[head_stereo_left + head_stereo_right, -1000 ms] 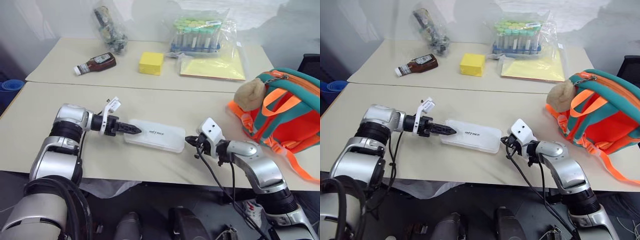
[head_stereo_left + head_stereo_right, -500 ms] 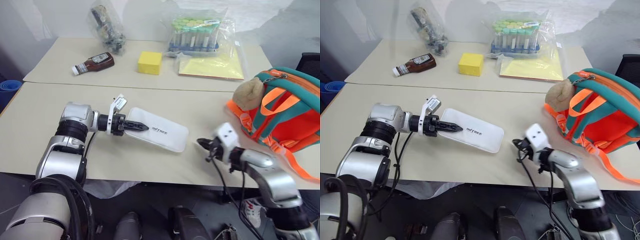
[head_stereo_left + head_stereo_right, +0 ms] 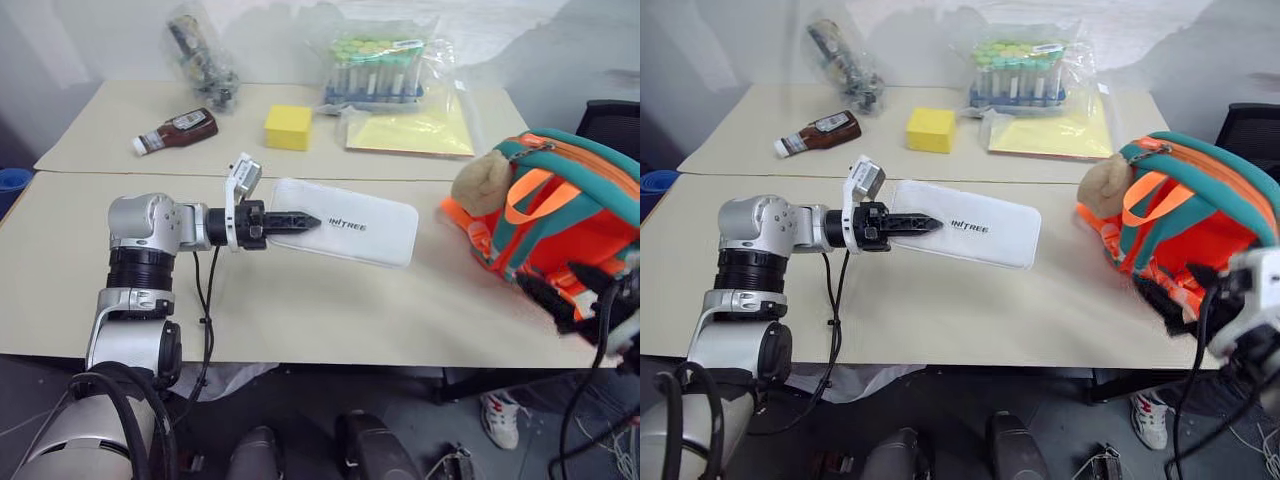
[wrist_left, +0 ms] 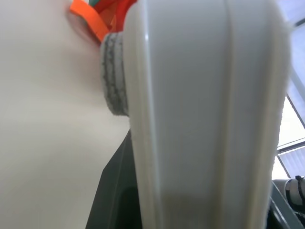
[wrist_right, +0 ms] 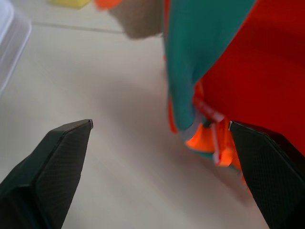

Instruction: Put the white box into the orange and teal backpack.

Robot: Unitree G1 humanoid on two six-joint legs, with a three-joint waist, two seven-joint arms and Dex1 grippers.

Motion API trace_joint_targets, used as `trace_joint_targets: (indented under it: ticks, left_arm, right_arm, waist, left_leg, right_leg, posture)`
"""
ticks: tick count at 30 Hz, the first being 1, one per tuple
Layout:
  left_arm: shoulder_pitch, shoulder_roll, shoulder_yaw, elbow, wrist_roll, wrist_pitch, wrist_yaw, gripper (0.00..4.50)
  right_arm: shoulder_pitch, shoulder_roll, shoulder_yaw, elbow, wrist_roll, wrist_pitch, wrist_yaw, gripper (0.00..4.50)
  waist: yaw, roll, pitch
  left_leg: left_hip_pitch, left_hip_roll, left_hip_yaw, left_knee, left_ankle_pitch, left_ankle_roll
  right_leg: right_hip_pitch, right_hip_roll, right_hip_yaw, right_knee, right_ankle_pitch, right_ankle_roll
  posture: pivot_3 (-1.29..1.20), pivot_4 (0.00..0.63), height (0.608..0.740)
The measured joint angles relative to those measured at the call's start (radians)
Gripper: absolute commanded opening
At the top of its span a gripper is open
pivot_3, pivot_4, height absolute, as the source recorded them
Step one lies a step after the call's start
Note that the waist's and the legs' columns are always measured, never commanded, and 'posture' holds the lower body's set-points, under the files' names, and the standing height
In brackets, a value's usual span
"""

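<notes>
The white box (image 3: 355, 232), flat with dark lettering, hangs tilted just above the near table. My left gripper (image 3: 303, 218) is shut on its left end and points right. The box's pale edge (image 4: 205, 114) looms close in the left wrist view. The orange and teal backpack (image 3: 565, 225) lies at the table's right end, with a tan plush toy (image 3: 483, 182) on its left side. My right gripper (image 5: 160, 124) is open and empty at the table's front right corner. It faces the backpack's lower side (image 5: 228, 62), and its black fingers (image 3: 548, 292) show against the orange cloth.
On the far table lie a yellow block (image 3: 287, 127), a brown sauce bottle (image 3: 172, 131), a clear bag of capped tubes (image 3: 376, 68), a yellow sheet (image 3: 412, 133) and a bag of small items (image 3: 200, 55). A black chair (image 3: 610, 115) stands behind the backpack.
My left gripper shut on the box's left end, lifted it off the table and carried it right. My right gripper left the box's other end, opened and swung right to the backpack.
</notes>
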Motion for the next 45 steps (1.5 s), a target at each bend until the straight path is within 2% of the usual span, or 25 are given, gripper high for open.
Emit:
trace_joint_targets:
  ticks: [9,12,19,24,27,31,33,36,40,45]
  left_arm:
    - [-0.019,0.016,0.020,-0.005,-0.029,-0.116,0.024,1.26]
    - [-0.036,0.018,0.030,0.001,-0.034,-0.135,0.040,1.26]
    - [-0.066,0.038,0.091,0.086,-0.036,-0.233,0.079,1.26]
    - [-0.129,0.068,0.116,0.199,-0.033,-0.340,0.081,1.26]
    - [-0.162,0.071,0.120,0.233,-0.030,-0.429,0.078,1.26]
    - [-0.170,0.062,0.126,0.236,-0.029,-0.538,0.042,1.26]
    - [-0.170,0.061,0.110,0.224,-0.029,-0.577,-0.004,1.26]
    - [-0.165,0.066,0.084,0.185,-0.029,-0.613,-0.074,1.26]
    - [-0.129,0.077,0.049,0.117,-0.033,-0.618,-0.178,1.26]
    - [-0.106,0.084,-0.015,0.072,-0.036,-0.603,-0.306,1.26]
  right_arm:
    - [-0.283,0.044,0.236,0.308,-0.011,-0.087,-0.050,4.50]
    - [-0.323,0.040,0.262,0.374,-0.041,-0.158,-0.045,3.96]
    - [-0.311,-0.004,0.303,0.395,-0.066,-0.222,0.025,1.69]
    - [-0.274,-0.041,0.321,0.294,0.043,-0.174,0.114,0.04]
    - [-0.224,-0.107,0.322,0.188,0.143,-0.128,0.197,0.04]
    - [-0.157,-0.224,0.299,0.054,0.367,-0.044,0.305,0.04]
    - [-0.095,-0.321,0.229,0.000,0.519,0.000,0.367,0.04]
    - [-0.036,-0.404,0.126,-0.033,0.669,0.030,0.415,0.04]
    - [0.068,-0.459,0.031,-0.032,0.741,0.067,0.465,0.04]
    - [0.134,-0.481,0.002,0.013,0.659,0.058,0.500,0.04]
  waist:
    - [0.010,0.002,0.001]
    - [0.011,0.002,0.001]
    - [0.009,0.002,0.002]
    - [0.009,0.004,0.002]
    - [0.014,0.004,0.002]
    - [0.013,0.004,0.003]
    - [0.017,0.004,0.003]
    - [0.017,0.002,0.004]
    - [0.017,0.001,0.004]
    - [0.016,0.000,0.005]
  left_leg:
    - [-0.002,0.000,0.001,-0.003,0.004,-0.006]
    - [-0.002,0.000,0.001,-0.002,0.004,-0.006]
    - [-0.002,0.000,0.001,-0.002,0.004,-0.006]
    - [-0.002,0.001,0.001,-0.003,0.004,-0.007]
    - [-0.003,0.001,0.001,-0.004,0.004,-0.007]
    - [-0.003,0.000,0.001,-0.004,0.004,-0.007]
    - [-0.004,0.000,0.001,-0.005,0.004,-0.007]
    - [-0.003,0.001,0.000,-0.004,0.004,-0.006]
    - [-0.003,0.000,0.000,-0.003,0.003,-0.005]
    - [-0.003,-0.001,0.000,0.000,0.002,-0.001]
  right_leg:
    - [-0.002,0.000,0.000,-0.002,-0.001,-0.001]
    - [-0.002,0.000,0.000,-0.003,-0.001,-0.001]
    - [-0.002,0.000,0.000,-0.002,-0.001,0.000]
    - [-0.003,0.001,0.000,-0.002,-0.001,0.000]
    - [-0.003,0.001,0.000,-0.003,-0.001,0.000]
    - [-0.003,0.000,0.000,-0.005,-0.001,0.000]
    - [-0.003,0.001,-0.001,-0.006,-0.001,0.001]
    - [-0.001,0.001,-0.001,-0.006,-0.001,0.001]
    - [0.000,0.000,-0.001,-0.006,-0.001,0.001]
    - [0.000,0.000,0.000,-0.006,0.000,0.003]
  posture:
    - [0.00,0.150,0.740]
    - [0.00,0.150,0.740]
    - [0.00,0.150,0.740]
    - [0.00,0.150,0.740]
    - [0.00,0.150,0.740]
    - [0.00,0.150,0.740]
    - [0.00,0.150,0.740]
    - [0.00,0.150,0.740]
    - [0.00,0.150,0.740]
    - [0.00,0.150,0.740]
